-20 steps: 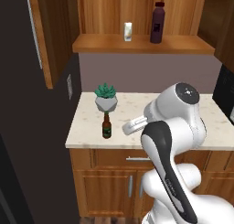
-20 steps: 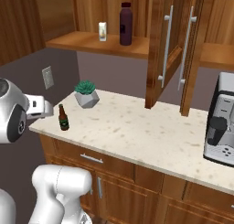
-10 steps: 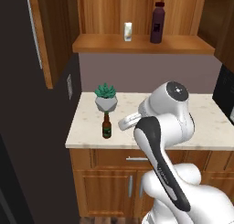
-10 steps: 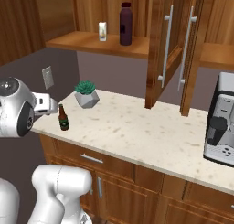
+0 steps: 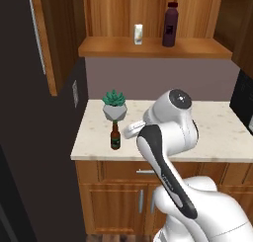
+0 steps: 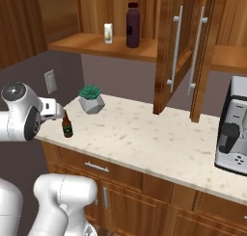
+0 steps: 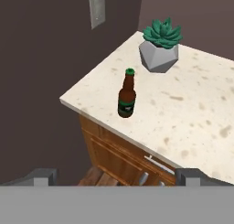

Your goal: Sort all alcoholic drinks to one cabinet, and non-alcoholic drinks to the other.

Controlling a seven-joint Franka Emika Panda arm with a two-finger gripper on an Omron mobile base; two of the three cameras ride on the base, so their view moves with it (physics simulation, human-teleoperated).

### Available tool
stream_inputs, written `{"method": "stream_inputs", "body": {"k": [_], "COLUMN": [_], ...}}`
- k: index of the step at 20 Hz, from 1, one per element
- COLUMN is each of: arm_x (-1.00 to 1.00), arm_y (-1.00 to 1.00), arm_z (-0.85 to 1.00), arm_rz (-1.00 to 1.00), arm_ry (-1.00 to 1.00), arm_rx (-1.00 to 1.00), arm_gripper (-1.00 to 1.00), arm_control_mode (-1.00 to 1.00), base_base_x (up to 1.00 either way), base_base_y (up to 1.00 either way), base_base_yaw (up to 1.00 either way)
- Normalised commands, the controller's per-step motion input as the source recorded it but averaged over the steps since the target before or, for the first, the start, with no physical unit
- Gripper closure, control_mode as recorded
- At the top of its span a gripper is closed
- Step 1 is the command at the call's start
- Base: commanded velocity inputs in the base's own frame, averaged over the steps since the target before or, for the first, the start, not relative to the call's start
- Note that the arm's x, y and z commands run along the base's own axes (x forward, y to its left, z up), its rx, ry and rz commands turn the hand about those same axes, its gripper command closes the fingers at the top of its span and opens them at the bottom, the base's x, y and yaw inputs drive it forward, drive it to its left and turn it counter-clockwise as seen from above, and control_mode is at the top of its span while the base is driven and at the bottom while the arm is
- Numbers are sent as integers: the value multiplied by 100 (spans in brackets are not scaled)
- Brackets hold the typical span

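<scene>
We see one brown beer bottle (image 5: 115,136) standing upright on the speckled desk (image 5: 217,135), near the desk's front left corner, just behind the front edge. In the hand view the beer bottle (image 7: 127,94) has a green cap and green label and sits close to that corner, apart from everything else. Behind it, toward the back edge, we note a succulent in a grey faceted pot (image 5: 114,106), near the bottle but not touching.

The claw (image 7: 116,175) is open, its fingertips (image 7: 42,176) set wide at the bottom of the hand view, nothing between them. It hangs off the desk's front edge, looking down at the bottle, not touching it. In the left base view the hand sits just right of the bottle, apart from it.

On the open cabinet shelf (image 5: 153,49) above the desk we see a small white carton (image 5: 139,34) and a taller dark purple bottle (image 5: 170,18), both upright, side by side with a gap. From the right base view, a cabinet door (image 6: 174,47) hangs open right of the shelf, and a coffee machine (image 6: 234,126) stands at the desk's right end.
</scene>
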Motion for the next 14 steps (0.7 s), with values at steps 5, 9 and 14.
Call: {"method": "stream_inputs", "body": {"k": [5, 9, 14], "arm_x": [24, 22, 27], "arm_y": [8, 8, 12], "arm_z": [-19, -18, -19], "arm_rz": [-3, -3, -2], "arm_ry": [0, 0, 0], "arm_rx": [0, 0, 0], "arm_gripper": [-100, -100, -100], "arm_control_mode": [-100, -100, -100], "base_base_x": [0, 0, 0], "base_base_y": [0, 0, 0], "base_base_yaw": [0, 0, 0]}}
